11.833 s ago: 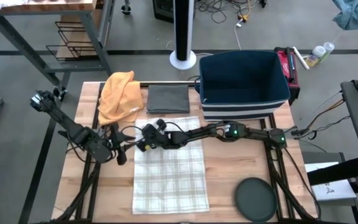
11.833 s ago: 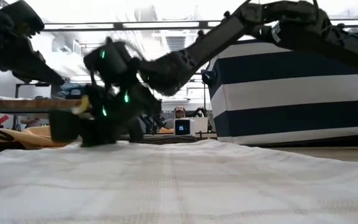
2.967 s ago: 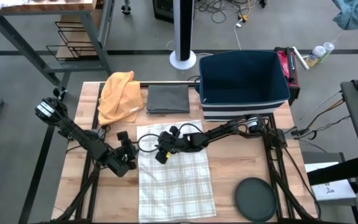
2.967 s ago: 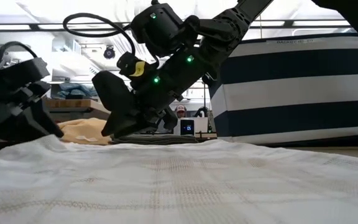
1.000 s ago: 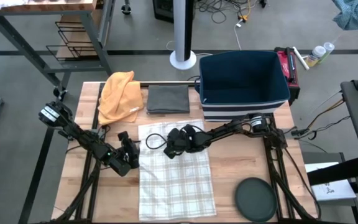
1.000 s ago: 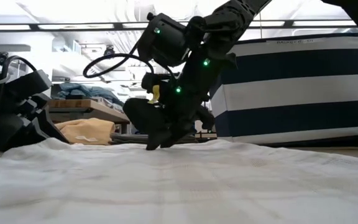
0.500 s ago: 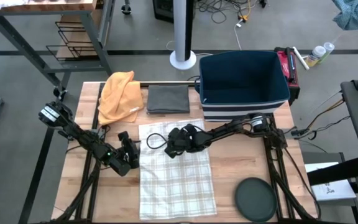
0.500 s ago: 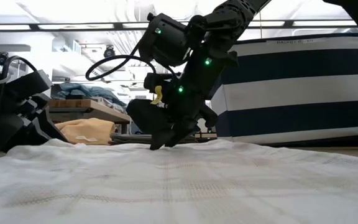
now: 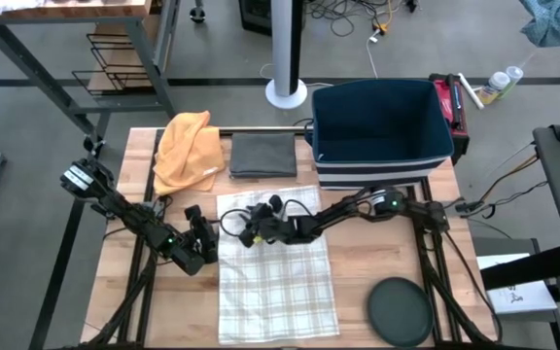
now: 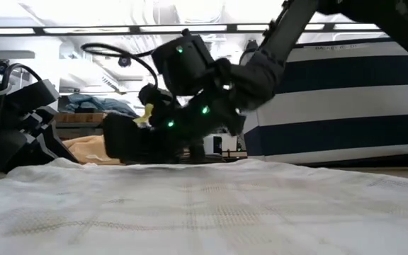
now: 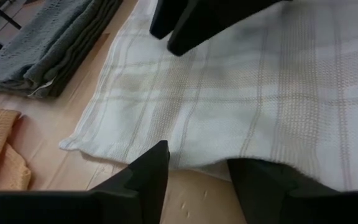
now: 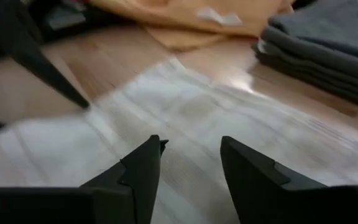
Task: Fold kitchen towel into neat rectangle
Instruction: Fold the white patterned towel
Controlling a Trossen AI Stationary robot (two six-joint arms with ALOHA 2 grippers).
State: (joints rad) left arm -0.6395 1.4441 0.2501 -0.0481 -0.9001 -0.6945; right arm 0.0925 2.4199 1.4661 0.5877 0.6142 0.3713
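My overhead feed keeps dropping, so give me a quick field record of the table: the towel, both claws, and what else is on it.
towel: white plaid kitchen towel, spread flat, not yet folded
left claw: open, low at the towel's left edge near its far corner
right claw: open, above the towel's far end
far side: orange crumpled cloth beside grey folded towel
bin: navy-and-white striped fabric bin, far right
near right: dark round disc
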